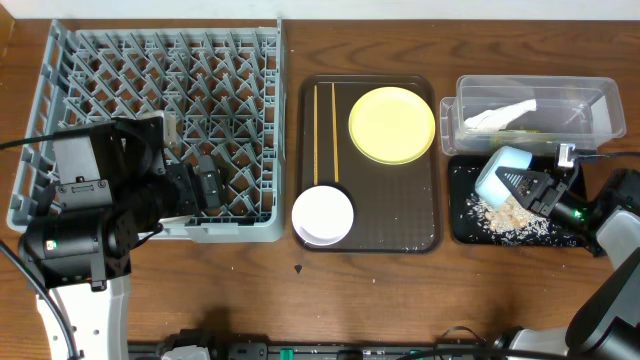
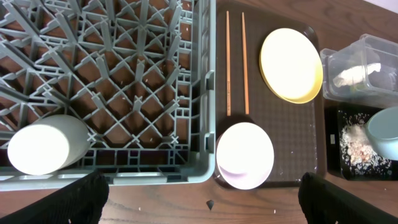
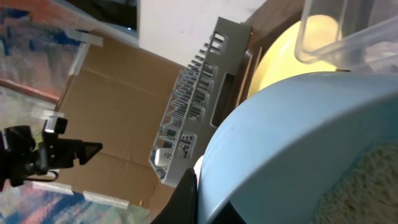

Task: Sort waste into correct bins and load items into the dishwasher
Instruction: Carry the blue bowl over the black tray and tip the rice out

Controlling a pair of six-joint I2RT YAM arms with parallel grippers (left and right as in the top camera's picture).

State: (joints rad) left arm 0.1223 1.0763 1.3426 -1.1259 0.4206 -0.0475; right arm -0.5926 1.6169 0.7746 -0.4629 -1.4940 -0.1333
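At the right edge of the overhead frame, my right claw (image 1: 524, 186) is closed on the rim of the light blue bowl (image 1: 500, 166), which hangs tilted above the black tray (image 1: 458, 228). Rice scraps (image 1: 505, 215) lie on this tray under it. Just above stands the clear tub (image 1: 600, 95) with the napkin (image 1: 500, 115). Further left, the brown tray (image 1: 420, 240) carries the yellow plate (image 1: 392, 124), the white bowl (image 1: 322, 215) and 2 chopsticks (image 1: 334, 130). At lower left my left claw (image 1: 205, 185) is wide open and empty, over the grey rack (image 1: 60, 60). The risks, I think: a grip on 1 thin rim can slip, the bowl can knock the tub wall, and loose scraps may drop on the table.
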